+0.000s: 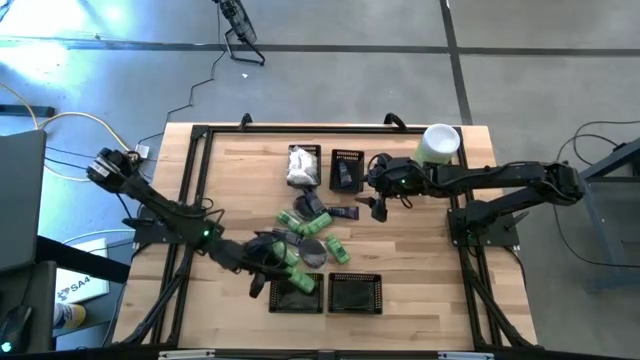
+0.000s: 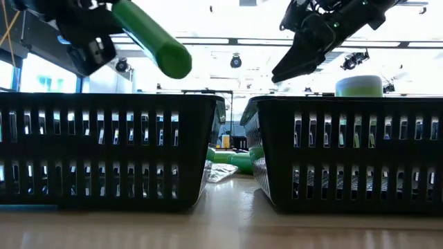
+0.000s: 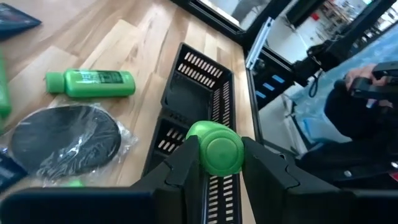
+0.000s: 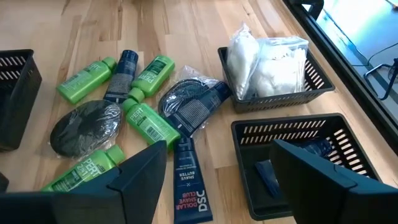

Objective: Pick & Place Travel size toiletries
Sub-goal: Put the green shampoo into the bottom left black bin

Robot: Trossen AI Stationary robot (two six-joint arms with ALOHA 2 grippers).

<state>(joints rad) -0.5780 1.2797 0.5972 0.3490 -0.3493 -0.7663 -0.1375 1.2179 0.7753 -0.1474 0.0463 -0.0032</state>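
While the left gripper is clenching a green bottle just above the near-left basket at the table's front edge, the right gripper is hanging with fingers spread over the far-right basket near the back edge, holding nothing. To do this step well, the left arm probably ought to be centring the bottle over the basket's opening and lowering it inside the walls before releasing, so it is not bouncing off the rim. Four baskets are sitting on the table: two at the front, two at the back. Between them, about four green bottles, two dark tubes and two wrapped discs are lying loose mid-table; white packets are filling the far-left basket.
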